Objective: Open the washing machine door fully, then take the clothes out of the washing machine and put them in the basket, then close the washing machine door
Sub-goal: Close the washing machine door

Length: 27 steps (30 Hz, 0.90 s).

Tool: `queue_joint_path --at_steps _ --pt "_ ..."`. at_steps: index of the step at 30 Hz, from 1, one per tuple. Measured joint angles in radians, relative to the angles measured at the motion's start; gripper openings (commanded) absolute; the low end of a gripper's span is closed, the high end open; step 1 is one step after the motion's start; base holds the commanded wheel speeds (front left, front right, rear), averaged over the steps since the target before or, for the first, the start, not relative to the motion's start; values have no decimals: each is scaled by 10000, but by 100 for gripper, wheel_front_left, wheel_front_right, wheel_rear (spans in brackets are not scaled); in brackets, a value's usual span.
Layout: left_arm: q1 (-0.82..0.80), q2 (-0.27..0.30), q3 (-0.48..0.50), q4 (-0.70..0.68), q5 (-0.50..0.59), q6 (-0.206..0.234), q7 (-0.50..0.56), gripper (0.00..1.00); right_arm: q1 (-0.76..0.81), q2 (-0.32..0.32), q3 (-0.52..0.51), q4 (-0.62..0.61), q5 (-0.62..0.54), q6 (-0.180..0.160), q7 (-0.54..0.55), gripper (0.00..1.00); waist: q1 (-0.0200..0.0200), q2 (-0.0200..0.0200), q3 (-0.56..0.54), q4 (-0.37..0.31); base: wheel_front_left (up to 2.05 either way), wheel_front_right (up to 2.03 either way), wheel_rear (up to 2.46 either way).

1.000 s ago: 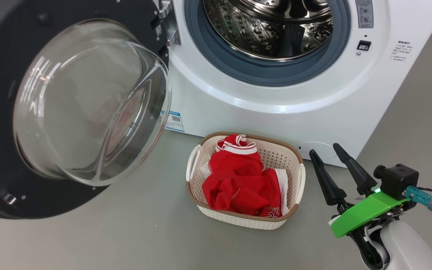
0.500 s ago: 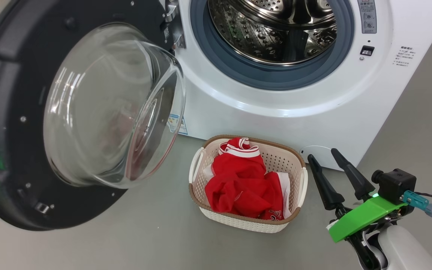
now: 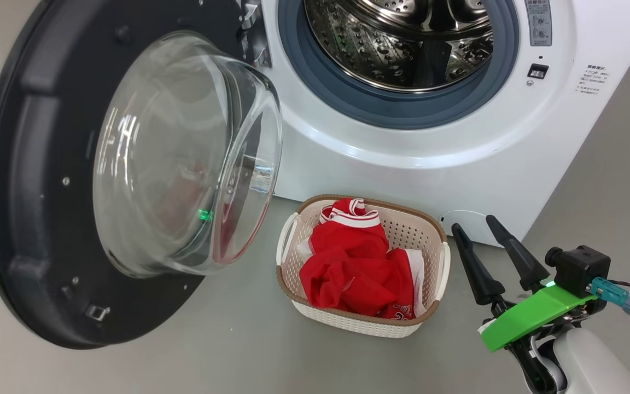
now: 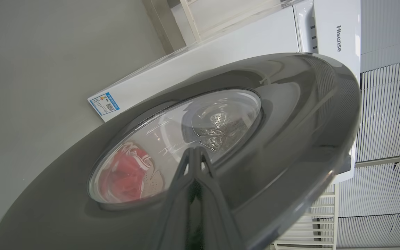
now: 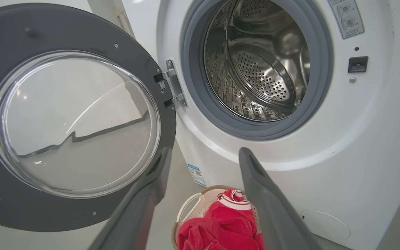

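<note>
Washing machine door (image 3: 30,164): we see it swung out on its hinge (image 5: 172,86) at the left of the opening, standing at an angle to the machine's front, inner side toward the head camera.
Window: the clear glass bowl (image 3: 184,158) bulges from the door's black ring toward the basket.
Washing machine (image 3: 402,175): white front-loader, opening uncovered, with a grey-blue seal (image 3: 315,76) around the perforated steel drum (image 3: 397,44).
Label: a small blue sticker (image 5: 196,174) sits low on the machine's front, just behind the basket.
Basket (image 3: 359,324): cream perforated plastic with a brown rim, upright on the grey floor (image 3: 211,339), in front of the machine below the opening and just right of the door's window.
Clothes (image 3: 353,268): red garments with white trim lie bunched inside the basket, and some white lettering shows at its near right corner.
Left gripper (image 4: 194,151): we see its two dark fingers pressed together with nothing between them. They point at the door's glossy outer face beside the window, and we cannot tell whether the tips touch it.
Right gripper (image 3: 473,223): its fingers stand spread apart and grip nothing. It is near the basket's right side, above the floor, pointing toward the machine's lower front.
Wrist mount: a green bracket (image 3: 528,317) sits behind the right gripper's fingers.
</note>
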Motion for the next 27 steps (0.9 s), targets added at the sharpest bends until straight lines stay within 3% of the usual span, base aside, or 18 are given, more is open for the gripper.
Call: queue_joint_path --at_steps 27 --pt "305 -153 121 -752 -92 125 -59 0 -1 48 -82 12 0 0 0 100 0 0 -14 110 0 0 0"
